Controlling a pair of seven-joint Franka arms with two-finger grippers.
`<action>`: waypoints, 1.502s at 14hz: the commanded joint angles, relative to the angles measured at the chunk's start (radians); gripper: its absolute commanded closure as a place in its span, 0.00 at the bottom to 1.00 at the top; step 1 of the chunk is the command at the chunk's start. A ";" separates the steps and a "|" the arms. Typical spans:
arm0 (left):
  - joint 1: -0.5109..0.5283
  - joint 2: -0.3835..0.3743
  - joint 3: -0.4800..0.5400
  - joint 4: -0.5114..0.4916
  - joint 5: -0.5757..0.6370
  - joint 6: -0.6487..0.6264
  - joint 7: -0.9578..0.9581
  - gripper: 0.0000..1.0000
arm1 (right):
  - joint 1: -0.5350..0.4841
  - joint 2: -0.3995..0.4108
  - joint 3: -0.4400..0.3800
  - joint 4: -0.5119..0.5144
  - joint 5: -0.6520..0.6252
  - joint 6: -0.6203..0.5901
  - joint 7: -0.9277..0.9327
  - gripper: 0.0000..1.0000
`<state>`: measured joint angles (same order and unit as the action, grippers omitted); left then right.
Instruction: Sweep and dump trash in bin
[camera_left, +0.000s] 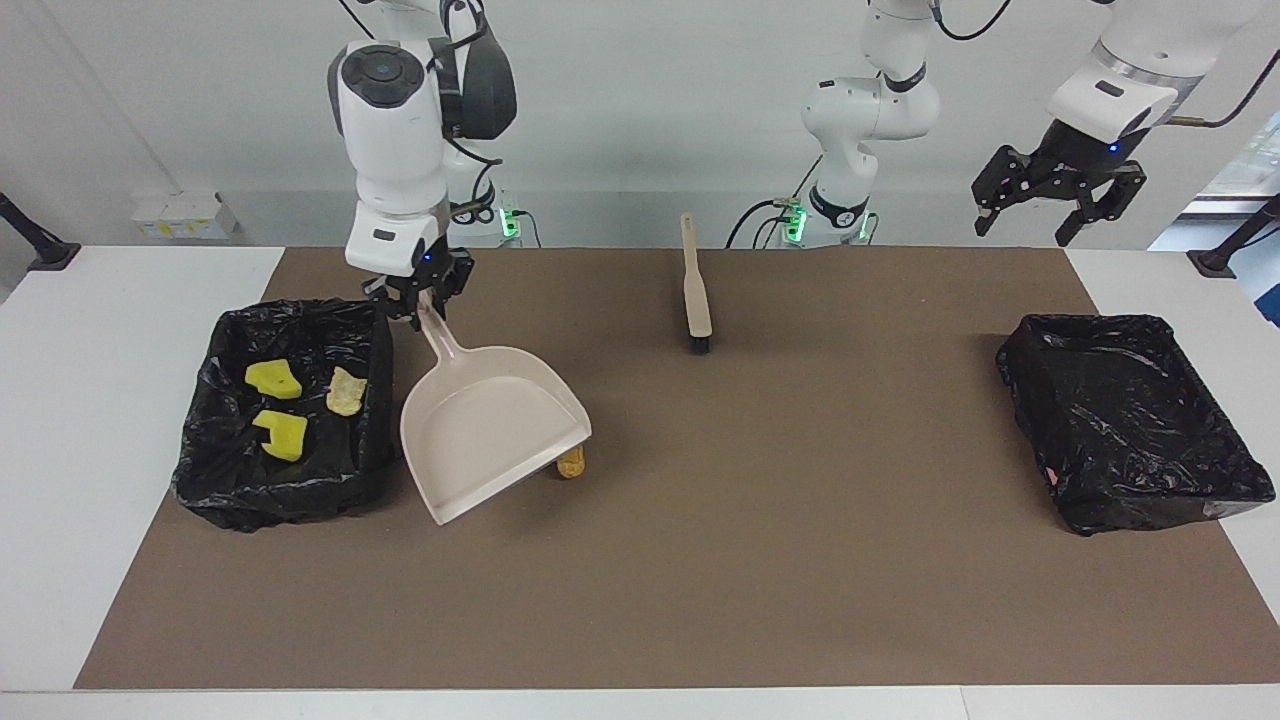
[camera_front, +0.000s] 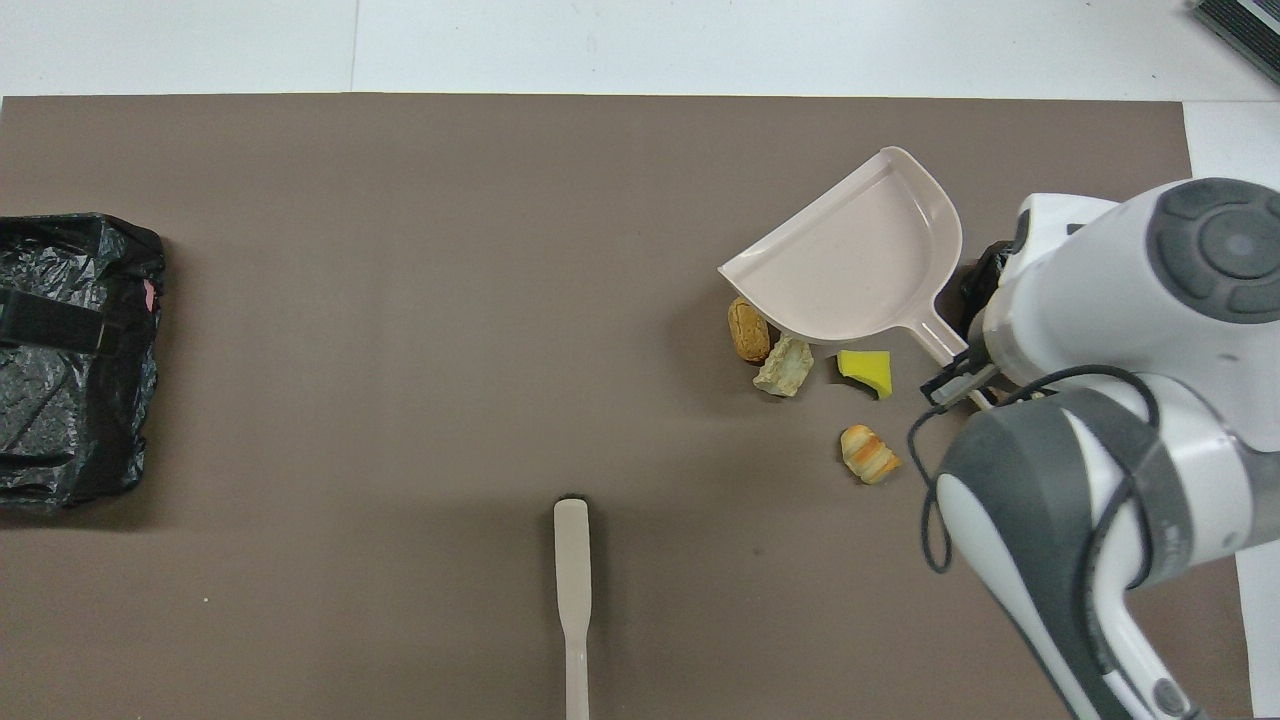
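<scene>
The right gripper (camera_left: 423, 296) clamps the dustpan (camera_left: 490, 425) by its handle; four trash chunks (camera_front: 790, 362) lie on the mat beside its open lip.

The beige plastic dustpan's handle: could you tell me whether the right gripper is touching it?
Touching. In the facing view the right gripper is shut on the handle of the beige plastic dustpan; the overhead view shows the handle end running into it.
</scene>
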<state>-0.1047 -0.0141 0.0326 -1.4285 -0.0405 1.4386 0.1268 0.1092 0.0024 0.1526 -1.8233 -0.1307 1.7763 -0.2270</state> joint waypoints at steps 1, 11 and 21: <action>0.005 0.003 -0.005 0.025 -0.007 -0.020 0.007 0.00 | 0.093 0.047 -0.001 0.003 0.031 0.066 0.277 1.00; 0.005 0.000 -0.007 0.025 -0.009 -0.020 0.007 0.00 | 0.433 0.353 -0.002 0.149 0.077 0.305 0.938 1.00; -0.006 -0.013 -0.010 0.011 -0.009 -0.021 0.005 0.00 | 0.541 0.389 -0.001 0.145 0.036 0.292 1.077 0.00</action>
<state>-0.1050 -0.0161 0.0243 -1.4223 -0.0411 1.4383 0.1269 0.6281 0.4490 0.1523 -1.6166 -0.0801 2.0920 0.8147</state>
